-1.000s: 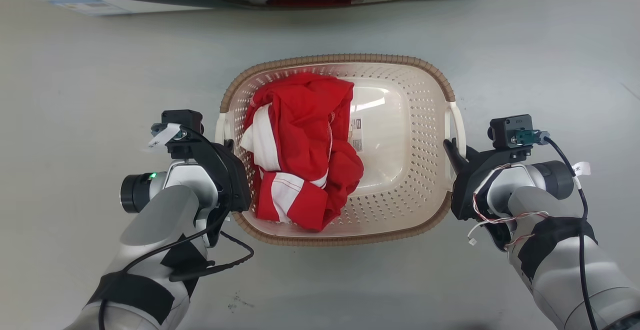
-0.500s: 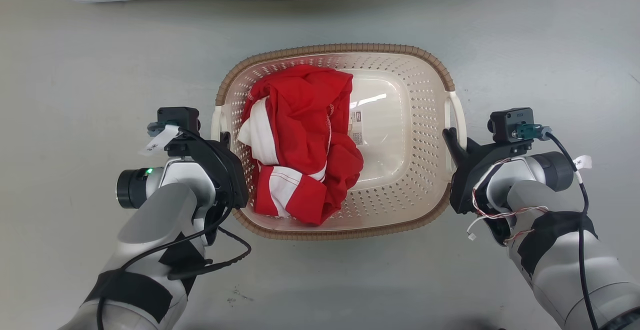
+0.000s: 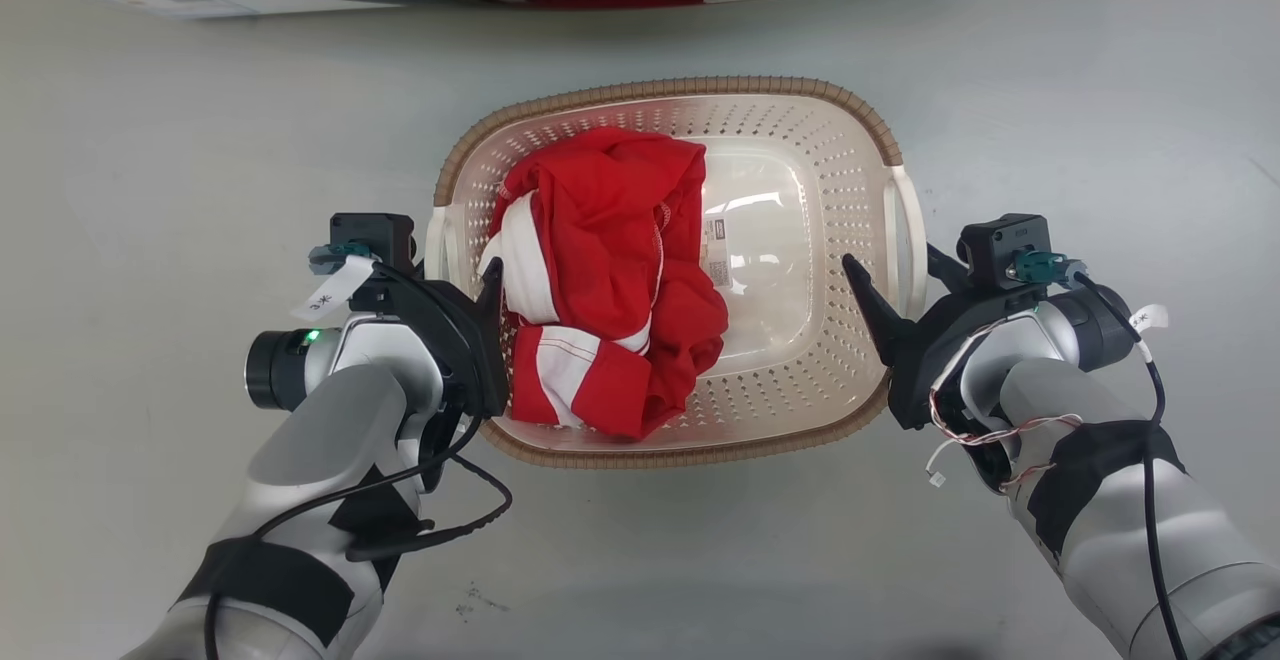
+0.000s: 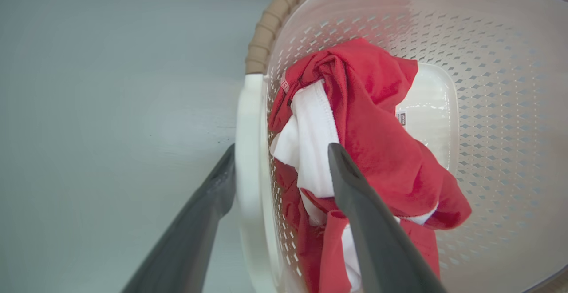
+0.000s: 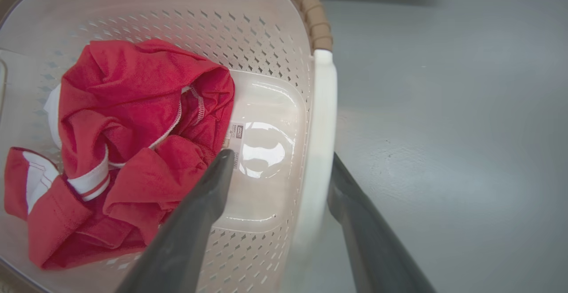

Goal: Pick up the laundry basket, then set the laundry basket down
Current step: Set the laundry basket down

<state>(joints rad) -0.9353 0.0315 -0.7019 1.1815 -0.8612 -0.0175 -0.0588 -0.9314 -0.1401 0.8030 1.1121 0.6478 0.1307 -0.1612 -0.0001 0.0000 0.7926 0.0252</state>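
Left wrist view first: two dark fingers (image 4: 368,222) spread wide. One sits outside the white left handle (image 4: 248,160), hard up against it, and the other is inside, over the laundry. The left gripper (image 4: 282,147) straddles that handle without clamping it. Right wrist view, mirror picture: fingers (image 5: 195,222) apart, the right handle (image 5: 321,128) standing in the gap of the right gripper (image 5: 282,153), neither finger visibly squeezing.

Out from there, the laundry basket (image 3: 680,90) sits between the two arms in the head view, seemingly flat on the grey floor (image 3: 200,140). A red-and-white garment (image 3: 600,270) is bunched toward its left side, with a small label (image 3: 714,255) on the bare bottom.

So where are we? The set-down looks done, with both handles bracketed. Left to do, by my reckoning: draw the open grippers away from the handles. The whole pick-up and put-down is already done.
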